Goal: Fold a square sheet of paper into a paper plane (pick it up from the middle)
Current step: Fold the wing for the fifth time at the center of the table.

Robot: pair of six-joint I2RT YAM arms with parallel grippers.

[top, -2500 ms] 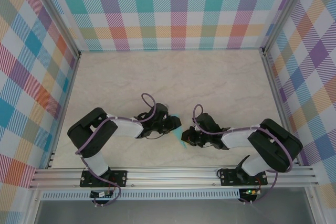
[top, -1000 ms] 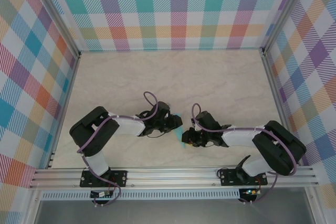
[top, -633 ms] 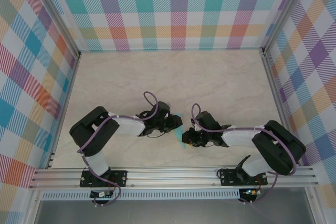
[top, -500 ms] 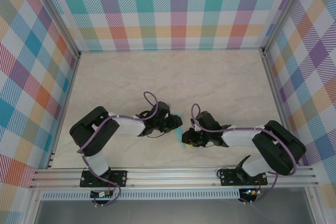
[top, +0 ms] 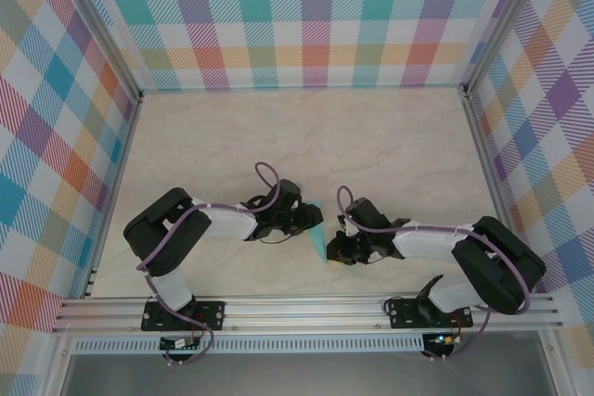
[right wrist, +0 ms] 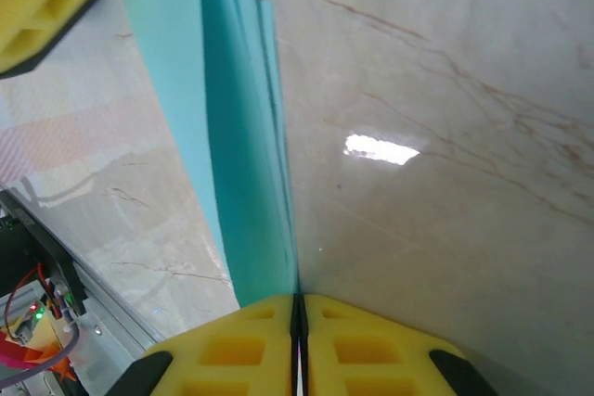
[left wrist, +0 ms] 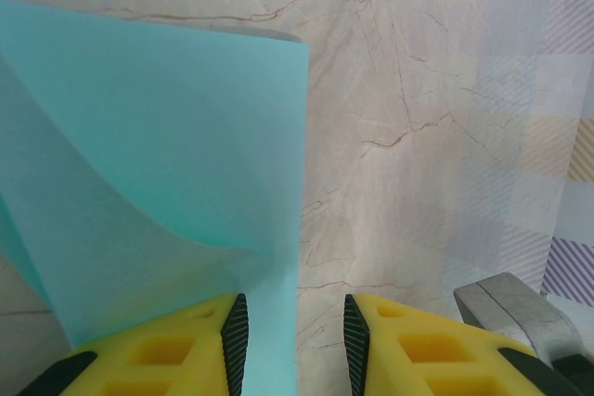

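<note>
The square sheet of paper (top: 318, 239) is light teal, folded and standing partly on edge between my two grippers at the near middle of the table. In the right wrist view its creased layers (right wrist: 243, 183) run down into my right gripper (right wrist: 298, 311), whose jaws are shut on the fold. In the left wrist view the sheet (left wrist: 158, 155) curls up on the left, and its edge passes between the parted jaws of my left gripper (left wrist: 295, 345), clear of the left pad. From above, the left gripper (top: 310, 222) is just left of the paper and the right gripper (top: 334, 250) just right.
The marble table (top: 306, 136) stretches away behind the arms. Plaid walls (top: 297, 16) close in the back and both sides. An aluminium rail (top: 306, 311) runs along the near edge. A yellow finger of the left gripper (right wrist: 42, 2) shows close above the paper.
My right gripper has closed on the paper's fold and shifted slightly toward the near edge. More teal shows between the grippers. The left arm has stayed in place.
</note>
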